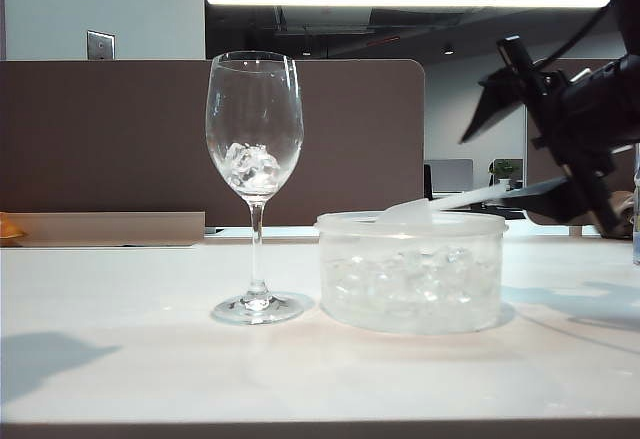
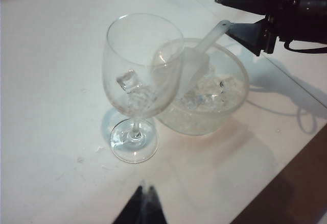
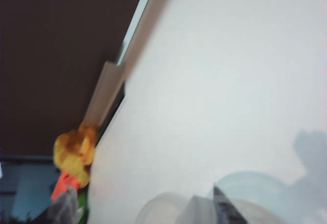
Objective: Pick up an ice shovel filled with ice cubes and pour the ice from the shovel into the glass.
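The right gripper (image 2: 244, 16) stands released at the shovel (image 2: 196, 60) handle's tip, handle pointing toward it; the left gripper is shut and empty.

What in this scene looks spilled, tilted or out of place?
Nothing is spilled. The glass stands upright with ice cubes inside. The ice shovel leans in the tub, handle over the rim by the right tool, open. The left tool waits near the glass.

Bright overhead strip light; right-wrist blur.
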